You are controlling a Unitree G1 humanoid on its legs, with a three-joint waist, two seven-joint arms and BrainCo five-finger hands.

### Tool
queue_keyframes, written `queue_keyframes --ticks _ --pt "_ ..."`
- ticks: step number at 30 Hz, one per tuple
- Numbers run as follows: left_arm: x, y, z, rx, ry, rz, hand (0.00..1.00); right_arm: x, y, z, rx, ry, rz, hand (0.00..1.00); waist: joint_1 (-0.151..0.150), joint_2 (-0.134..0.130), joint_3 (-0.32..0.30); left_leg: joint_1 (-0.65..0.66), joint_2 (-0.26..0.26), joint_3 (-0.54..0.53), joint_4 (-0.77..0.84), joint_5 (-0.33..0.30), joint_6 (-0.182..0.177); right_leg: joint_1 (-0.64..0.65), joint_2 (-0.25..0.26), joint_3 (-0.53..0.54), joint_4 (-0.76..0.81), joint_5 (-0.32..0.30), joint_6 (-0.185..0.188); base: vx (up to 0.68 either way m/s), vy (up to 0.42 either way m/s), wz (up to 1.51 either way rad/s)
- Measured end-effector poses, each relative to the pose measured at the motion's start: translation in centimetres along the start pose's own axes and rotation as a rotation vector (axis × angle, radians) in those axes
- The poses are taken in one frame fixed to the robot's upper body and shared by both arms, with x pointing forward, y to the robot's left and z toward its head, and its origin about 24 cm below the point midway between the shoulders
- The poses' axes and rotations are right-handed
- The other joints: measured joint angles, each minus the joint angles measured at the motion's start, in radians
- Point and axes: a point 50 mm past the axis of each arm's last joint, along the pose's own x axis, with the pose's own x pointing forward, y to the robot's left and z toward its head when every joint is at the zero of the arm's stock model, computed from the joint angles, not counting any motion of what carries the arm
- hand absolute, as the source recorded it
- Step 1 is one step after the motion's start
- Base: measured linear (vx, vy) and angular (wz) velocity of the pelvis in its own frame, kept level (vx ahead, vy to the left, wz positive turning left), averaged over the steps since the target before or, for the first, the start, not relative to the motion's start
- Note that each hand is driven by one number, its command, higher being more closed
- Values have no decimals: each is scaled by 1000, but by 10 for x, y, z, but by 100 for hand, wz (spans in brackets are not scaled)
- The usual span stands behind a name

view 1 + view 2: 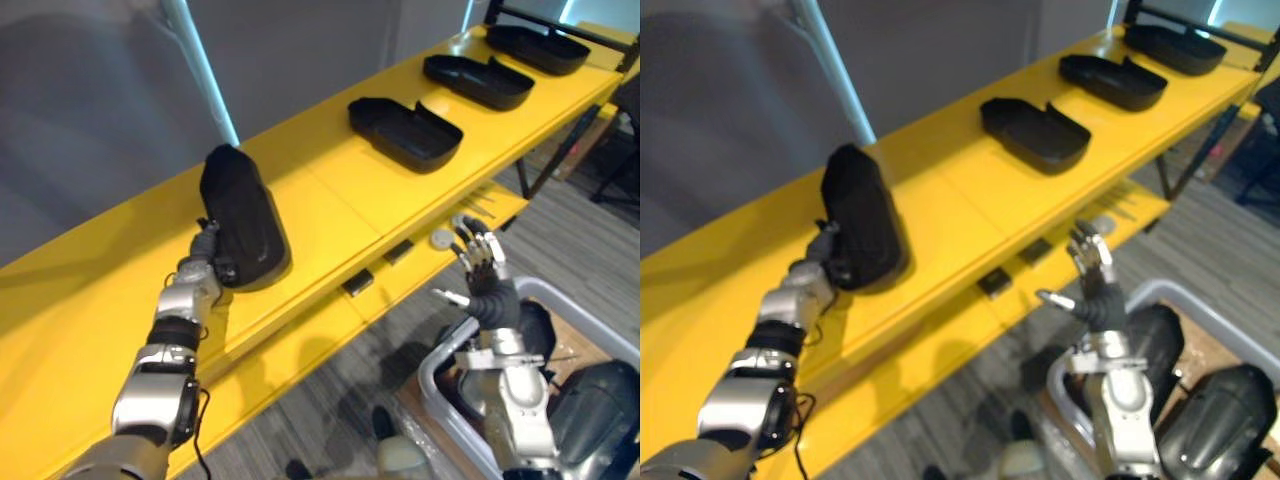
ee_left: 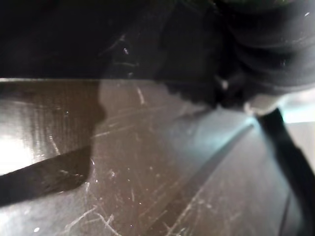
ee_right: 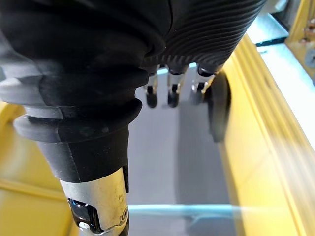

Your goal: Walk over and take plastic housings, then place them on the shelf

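Note:
A black plastic housing [image 1: 245,215] lies on the yellow shelf [image 1: 330,205], open side up. My left hand [image 1: 205,255] reaches up to its near end and its fingers and thumb are curled on that edge. In the left wrist view the housing's scratched dark surface [image 2: 147,162] is right against the camera. My right hand [image 1: 485,265] is held up in front of the lower shelf with straight fingers [image 3: 170,93] and holds nothing.
Three more black housings [image 1: 405,130] [image 1: 478,80] [image 1: 540,48] lie in a row further right along the shelf. A lower yellow shelf [image 1: 420,275] carries small black blocks [image 1: 358,283]. A grey bin [image 1: 590,305] with dark housings [image 1: 600,400] stands at the lower right on the floor.

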Motion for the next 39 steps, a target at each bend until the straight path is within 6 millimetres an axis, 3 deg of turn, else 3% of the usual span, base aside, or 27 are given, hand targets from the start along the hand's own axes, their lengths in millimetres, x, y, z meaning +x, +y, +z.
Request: queue_keyframes --ticks 3,4,13,26,30,32,33,35,37,39 --pt "-3 -13 -11 19 20 -48 100 0 8 -10 25 35 1 0 19 -6 -27 0 2 -17 0 2 -1 8 0 -17 0 -3 -2 -13 -34 15" --pt "-4 -17 -16 29 33 -63 0 1 10 -11 30 36 5 0 26 -9 -37 0 2 -20 0 2 -1 10 0 -20 0 -4 -2 -21 -21 9" --pt "-6 -22 -34 32 82 -88 0 4 10 -15 37 45 -15 0 34 -27 -77 0 -1 -50 -7 16 -1 25 -5 -53 0 -19 -8 -28 -20 10" --pt "-13 -16 -37 62 1 -103 0 1 5 -15 41 52 -7 0 40 -9 -88 0 3 -54 -13 19 -2 25 -4 -74 0 -26 -16 -1 -2 1" --pt "-17 1 -14 115 -131 -13 0 -1 3 -16 57 59 -27 0 45 -8 -87 -2 4 -54 -13 18 -4 24 -4 -76 0 -28 -19 0 0 0" --pt "-26 14 15 79 -267 46 0 -4 1 -17 69 66 -53 0 50 -8 -87 -3 5 -56 -12 18 -3 24 0 -78 0 -22 -17 9 -12 2" --pt "-39 28 42 42 -407 91 0 -7 0 -17 71 68 -85 0 52 -6 -88 -4 7 -61 -12 18 -3 25 2 -84 0 -21 -15 11 -15 6" --pt "-62 42 64 -19 -570 139 0 -9 -4 -16 67 62 -127 0 53 0 -91 -7 9 -78 -13 18 -3 30 3 -102 0 -21 -14 18 -24 16" --pt "-86 54 68 -83 -681 164 0 -8 -7 -10 68 32 -169 0 68 8 -96 -7 11 -80 -13 18 -3 31 5 -107 0 -22 -14 16 -20 8" --pt "-108 60 54 -131 -730 183 0 -8 -10 0 68 -11 -202 0 84 14 -100 -7 11 -93 -12 18 -3 39 5 -126 0 -22 -13 5 -18 17"
